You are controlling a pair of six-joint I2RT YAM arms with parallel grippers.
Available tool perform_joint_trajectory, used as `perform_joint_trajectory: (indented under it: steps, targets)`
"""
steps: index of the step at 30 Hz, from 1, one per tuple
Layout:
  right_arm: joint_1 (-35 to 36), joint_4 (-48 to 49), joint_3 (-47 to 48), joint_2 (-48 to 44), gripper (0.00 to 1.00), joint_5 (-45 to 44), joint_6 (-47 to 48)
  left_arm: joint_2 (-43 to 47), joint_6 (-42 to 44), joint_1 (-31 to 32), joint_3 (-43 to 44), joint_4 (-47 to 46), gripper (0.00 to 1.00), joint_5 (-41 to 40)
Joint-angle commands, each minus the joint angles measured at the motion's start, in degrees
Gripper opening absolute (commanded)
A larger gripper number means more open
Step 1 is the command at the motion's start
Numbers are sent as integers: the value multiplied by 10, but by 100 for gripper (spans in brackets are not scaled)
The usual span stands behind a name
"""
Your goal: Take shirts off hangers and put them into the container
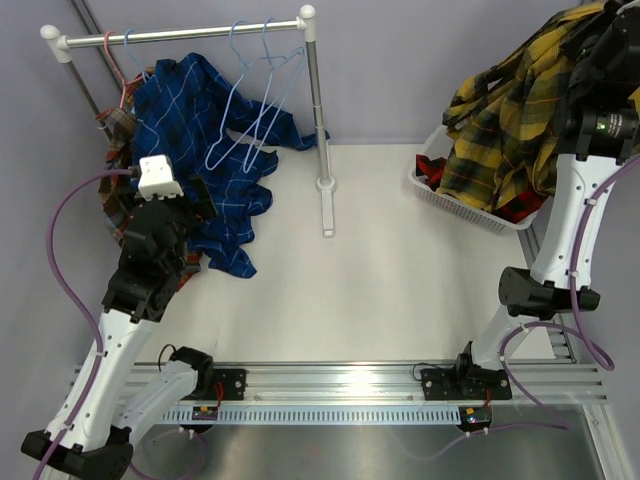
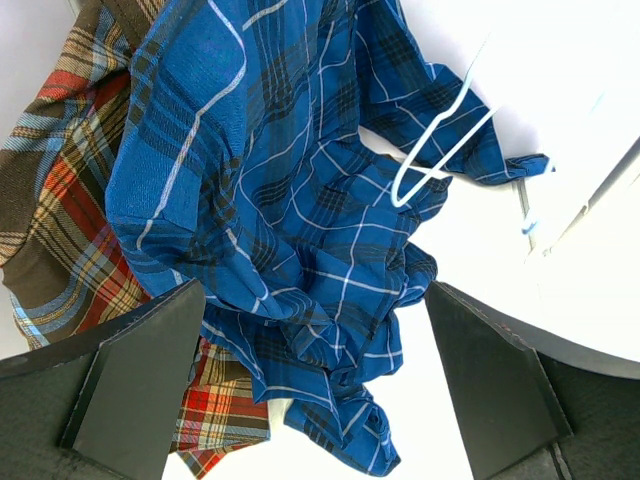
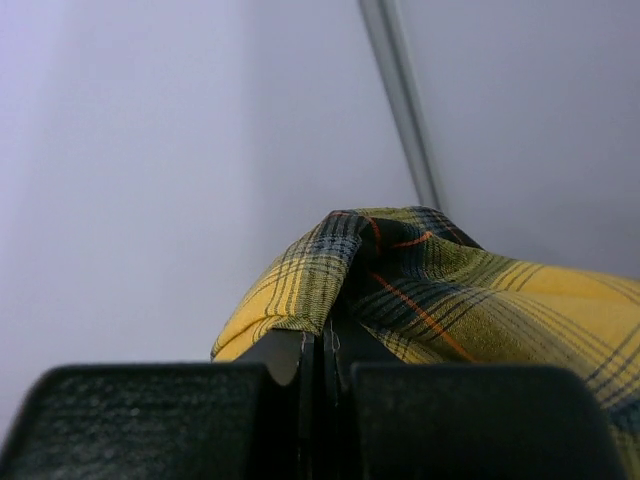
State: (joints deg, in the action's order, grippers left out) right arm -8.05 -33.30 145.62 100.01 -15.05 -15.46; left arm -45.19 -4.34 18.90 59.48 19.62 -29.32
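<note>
Right wrist view: the right gripper (image 3: pixel 323 345) is clamped tight on a fold of the yellow-and-black plaid flannel shirt (image 3: pixel 450 300), which drapes down over the white perforated plastic basket (image 1: pixel 440 195). The left gripper (image 2: pixel 315 300) gapes wide, with the blue plaid shirt (image 2: pixel 280 180) just beyond its fingers.

A silver metal clothes rail with white plastic end caps (image 1: pixel 190 33) spans the far left part of the white worktop (image 1: pixel 400 290). Its right upright post (image 1: pixel 315 110) stands on a narrow flat white foot (image 1: pixel 327 215) that reaches from the far edge towards the worktop's middle. A pale lilac backdrop wall (image 1: pixel 400 70) rises behind the far edge. A slotted aluminium beam (image 1: pixel 330 378) runs along the near edge, and a brushed steel sheet (image 1: pixel 400 450) lies just in front of it. In the right wrist view, a thin grey bar (image 3: pixel 402 100) slants across a pale lilac wall.
</note>
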Motion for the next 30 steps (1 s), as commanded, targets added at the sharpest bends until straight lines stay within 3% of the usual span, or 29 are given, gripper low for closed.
perform_joint_trajectory:
  steps: [1,5,13,22,30]
  targets:
    - [-15,111,36,30,0,-17,1,-4,-1,-4,-5,-35,99,-1]
    - [-15,147,3,50,0,2,34,-3,-2,-4,-5,-34,99,0]
    - [-15,215,-176,58,0,16,39,-6,0,-4,-5,-34,99,-1]
    - [-30,259,-324,65,0,41,-29,-8,0,-4,-5,-34,99,1]
    - [-66,272,-519,41,0,32,-130,-8,-1,-4,-5,-34,99,3]
